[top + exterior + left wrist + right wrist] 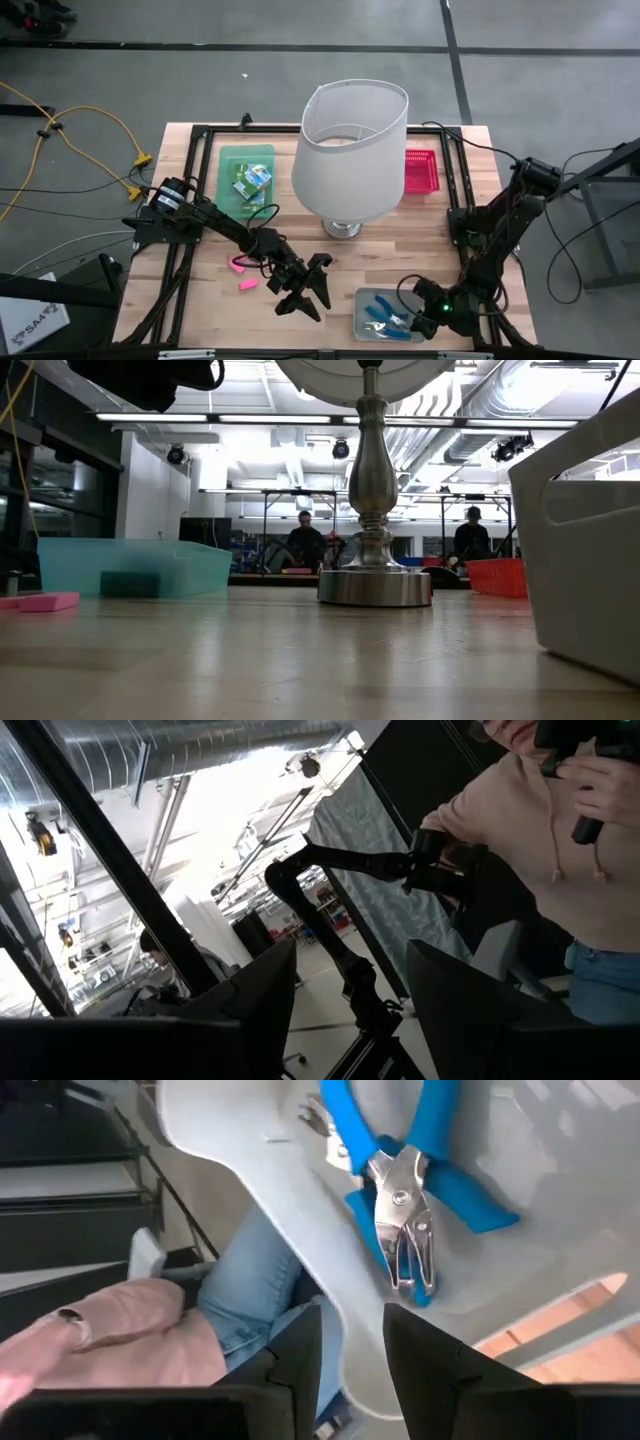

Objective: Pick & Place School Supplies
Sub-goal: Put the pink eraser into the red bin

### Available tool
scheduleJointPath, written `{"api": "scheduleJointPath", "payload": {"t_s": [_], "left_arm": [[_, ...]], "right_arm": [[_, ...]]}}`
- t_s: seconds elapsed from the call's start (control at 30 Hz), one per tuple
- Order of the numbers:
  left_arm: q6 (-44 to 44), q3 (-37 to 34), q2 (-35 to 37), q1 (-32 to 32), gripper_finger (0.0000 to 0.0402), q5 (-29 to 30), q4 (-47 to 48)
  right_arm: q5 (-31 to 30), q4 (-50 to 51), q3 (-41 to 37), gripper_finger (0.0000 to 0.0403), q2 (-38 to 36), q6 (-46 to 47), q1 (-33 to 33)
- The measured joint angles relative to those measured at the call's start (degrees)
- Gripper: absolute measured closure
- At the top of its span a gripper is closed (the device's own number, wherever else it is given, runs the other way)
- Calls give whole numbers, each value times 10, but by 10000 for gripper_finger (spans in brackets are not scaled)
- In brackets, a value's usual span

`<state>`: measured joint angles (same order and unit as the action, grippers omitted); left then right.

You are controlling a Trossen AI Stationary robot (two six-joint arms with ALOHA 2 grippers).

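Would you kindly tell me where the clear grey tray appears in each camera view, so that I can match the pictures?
High view: the clear grey tray lies at the table's near edge, right of centre, by the right gripper.
Low view: its pale wall fills the right side.
Left wrist view: not in it.
Right wrist view: its rim crosses the picture, blue-handled tools inside.
Shared landmark: the lamp, whose base shows in the low view.

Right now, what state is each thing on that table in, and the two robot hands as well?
Left hand: open, empty, above bare table.
Right hand: open, at the clear tray's edge.
Blue-handled tools: lying in clear tray.
Pink erasers: loose on table.
Printed boxes: in green tray.
Lamp: upright.
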<state>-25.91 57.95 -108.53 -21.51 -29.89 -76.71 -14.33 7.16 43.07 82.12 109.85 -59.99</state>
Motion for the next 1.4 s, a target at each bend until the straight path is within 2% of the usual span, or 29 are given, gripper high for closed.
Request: {"api": "scheduleJointPath", "payload": {"t_s": [0.2,0.43,0.63,0.77,1.0,1.17,1.4], "left_arm": [[0,0,0,0,218,0,0],[1,0,0,-2,218,0,0],[86,0,0,-2,218,28,-34],[134,0,1,8,218,41,-33],[164,-38,25,26,218,124,-25],[172,-91,60,31,218,195,-19],[250,-141,83,16,218,307,47]], "right_arm": [[-25,0,0,301,-26,-8,0],[-102,-1,0,301,-90,-87,5],[-162,10,0,302,-146,-199,22],[-177,80,0,302,-168,-213,28],[-195,183,0,302,-176,-196,23],[-207,200,0,303,-176,-200,19],[-241,209,0,303,-176,-237,19]]}}
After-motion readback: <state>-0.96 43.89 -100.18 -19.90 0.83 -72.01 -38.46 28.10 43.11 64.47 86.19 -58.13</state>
